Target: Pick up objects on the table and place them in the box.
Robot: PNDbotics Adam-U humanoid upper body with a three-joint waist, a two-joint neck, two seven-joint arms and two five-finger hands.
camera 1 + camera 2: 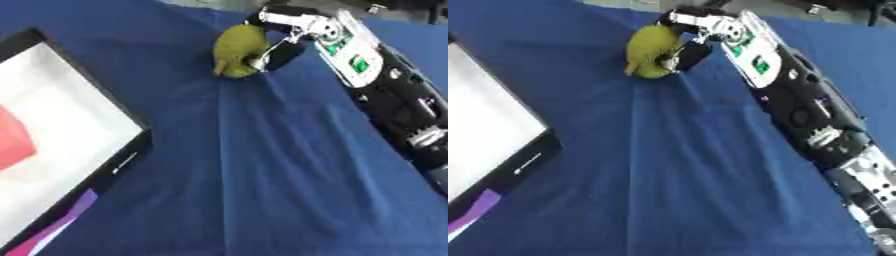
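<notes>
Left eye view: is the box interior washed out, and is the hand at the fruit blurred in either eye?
Left eye view: the box interior glares near-white, with a soft-edged red thing inside. Both views: the right hand and its fingers at the yellow-green fruit are smeared, edges soft. Right eye view: the box is cropped at the left edge.

No words or numbers could be read anywhere. The box (105, 100) at the left of the frame had a small pale mark on its black side wall, too blurry to make out as letters.
</notes>
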